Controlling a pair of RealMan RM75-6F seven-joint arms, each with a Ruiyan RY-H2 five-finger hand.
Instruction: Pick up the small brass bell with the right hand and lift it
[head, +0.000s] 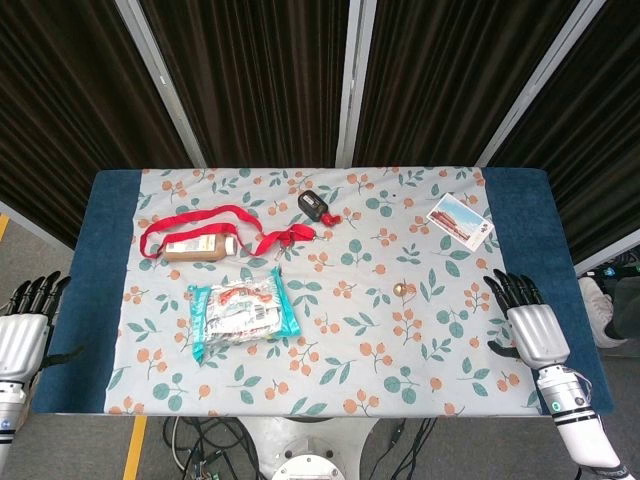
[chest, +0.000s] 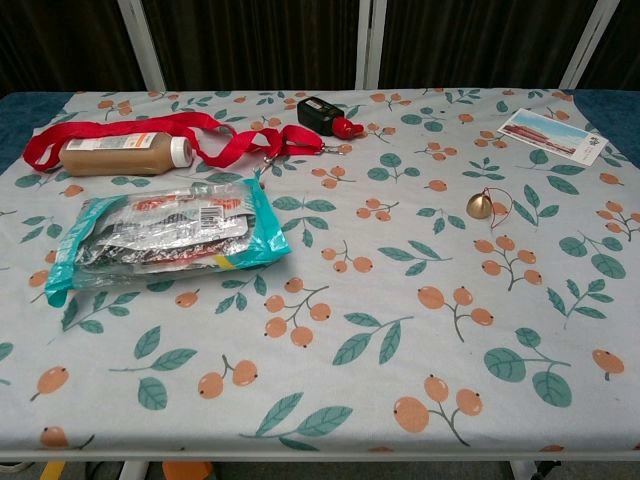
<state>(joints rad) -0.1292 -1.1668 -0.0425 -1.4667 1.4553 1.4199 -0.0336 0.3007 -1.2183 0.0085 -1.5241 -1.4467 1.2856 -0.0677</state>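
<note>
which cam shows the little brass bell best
The chest view: there the brass bell is nearer, so its rounded body and thin red cord are visible. In the head view it is only a tiny gold speck on the floral cloth.

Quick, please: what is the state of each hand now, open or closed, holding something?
Left hand: open, holds nothing, beside the table edge.
Right hand: open, holds nothing; the brass bell lies apart from it.
</note>
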